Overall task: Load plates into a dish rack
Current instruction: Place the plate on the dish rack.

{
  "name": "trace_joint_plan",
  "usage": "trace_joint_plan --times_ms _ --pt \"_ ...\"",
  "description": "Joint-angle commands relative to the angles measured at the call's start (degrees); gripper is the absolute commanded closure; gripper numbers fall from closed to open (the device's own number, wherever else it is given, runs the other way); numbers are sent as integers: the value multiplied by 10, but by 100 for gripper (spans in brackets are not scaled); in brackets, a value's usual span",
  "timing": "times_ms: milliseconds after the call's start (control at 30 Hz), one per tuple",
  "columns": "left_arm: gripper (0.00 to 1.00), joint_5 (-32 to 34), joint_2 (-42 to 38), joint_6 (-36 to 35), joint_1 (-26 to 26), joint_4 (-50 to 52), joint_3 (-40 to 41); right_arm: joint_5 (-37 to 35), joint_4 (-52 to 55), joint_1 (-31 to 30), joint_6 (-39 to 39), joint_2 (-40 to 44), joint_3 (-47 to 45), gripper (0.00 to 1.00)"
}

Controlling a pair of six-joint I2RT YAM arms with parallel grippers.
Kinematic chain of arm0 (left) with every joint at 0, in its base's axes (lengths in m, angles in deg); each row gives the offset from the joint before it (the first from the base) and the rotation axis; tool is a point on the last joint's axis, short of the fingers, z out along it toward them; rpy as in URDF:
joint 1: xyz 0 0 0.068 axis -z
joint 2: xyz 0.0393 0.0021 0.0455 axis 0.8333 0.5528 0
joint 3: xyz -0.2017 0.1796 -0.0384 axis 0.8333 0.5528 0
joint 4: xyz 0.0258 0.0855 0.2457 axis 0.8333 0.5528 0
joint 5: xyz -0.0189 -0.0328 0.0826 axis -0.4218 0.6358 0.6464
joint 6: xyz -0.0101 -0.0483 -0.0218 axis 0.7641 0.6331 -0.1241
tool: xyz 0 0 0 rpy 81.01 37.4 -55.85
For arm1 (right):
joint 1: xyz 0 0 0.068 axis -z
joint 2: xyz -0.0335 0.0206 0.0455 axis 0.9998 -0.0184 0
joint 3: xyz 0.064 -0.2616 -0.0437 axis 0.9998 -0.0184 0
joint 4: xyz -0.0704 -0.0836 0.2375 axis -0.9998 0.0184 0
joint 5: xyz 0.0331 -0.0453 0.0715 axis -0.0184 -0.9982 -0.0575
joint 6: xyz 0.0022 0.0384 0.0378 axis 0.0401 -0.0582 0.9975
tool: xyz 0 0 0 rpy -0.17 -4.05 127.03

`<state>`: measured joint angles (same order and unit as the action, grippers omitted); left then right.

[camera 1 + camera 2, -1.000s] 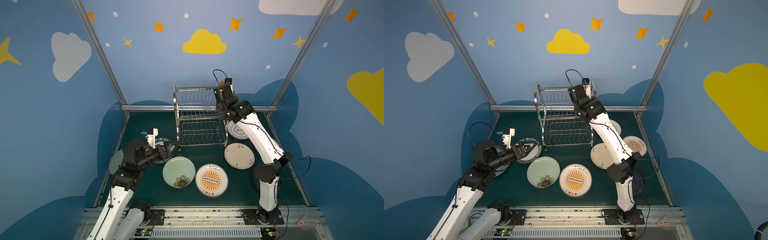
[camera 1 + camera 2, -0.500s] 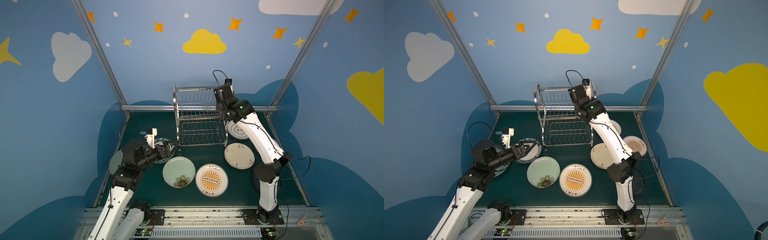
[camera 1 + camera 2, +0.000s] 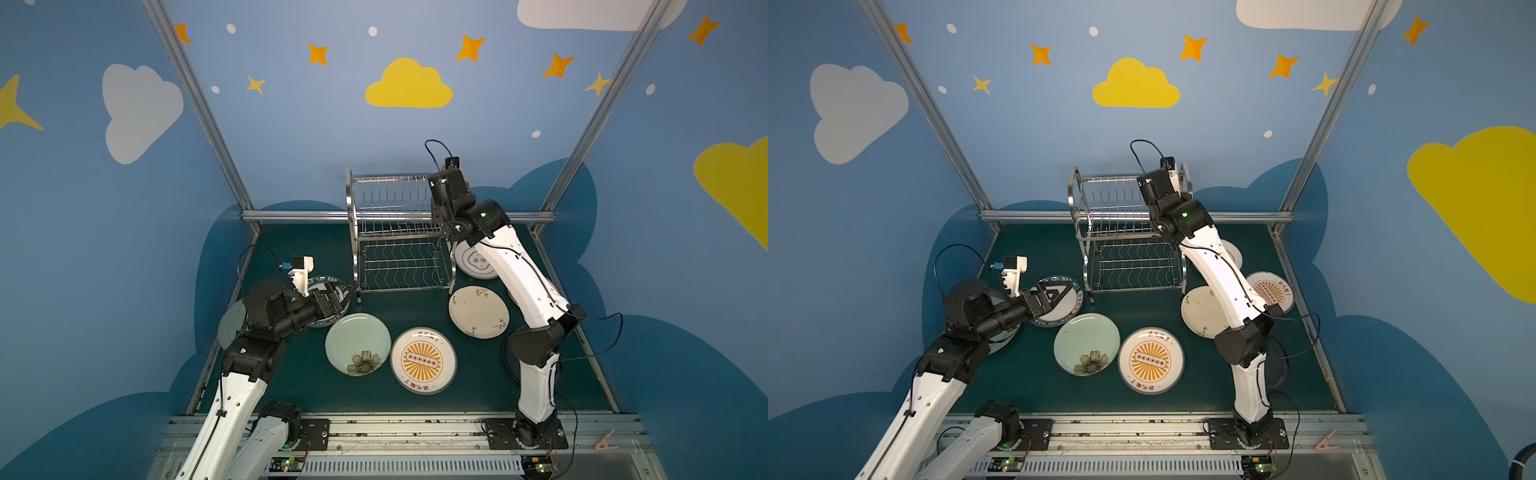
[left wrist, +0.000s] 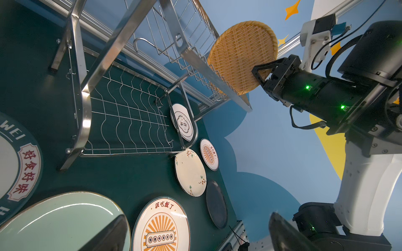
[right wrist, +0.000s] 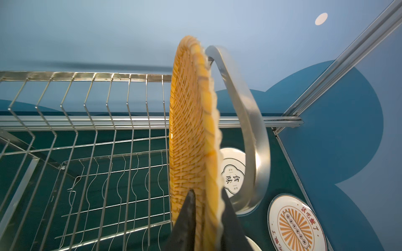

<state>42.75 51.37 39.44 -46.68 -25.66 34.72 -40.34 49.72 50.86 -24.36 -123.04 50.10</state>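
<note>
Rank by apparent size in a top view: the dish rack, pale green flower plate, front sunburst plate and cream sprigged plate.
dish rack, clearly largest
pale green flower plate and front sunburst plate: alike
cream sprigged plate: slightly smaller, but farther away, so unsure

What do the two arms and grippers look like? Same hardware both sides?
Yes, they match. The left arm and right arm have white shells on the long links, black joints and wrists. The left gripper and right gripper are black with triangular open-frame fingers. Each wrist carries a white camera bracket and a looping black cable.
</note>
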Motion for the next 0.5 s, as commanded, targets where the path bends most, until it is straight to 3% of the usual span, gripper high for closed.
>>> trace_joint_plan --times_ms 0,200,467 --pt "0 4 -6 -1 -3 -12 3 25 -31 6 -35 21 -26 87" --pt "0 1 -4 -1 -4 -12 3 38 -37 14 -53 29 -44 87" --pt "0 4 -4 -1 -6 -10 3 76 -29 26 -52 27 -45 76"
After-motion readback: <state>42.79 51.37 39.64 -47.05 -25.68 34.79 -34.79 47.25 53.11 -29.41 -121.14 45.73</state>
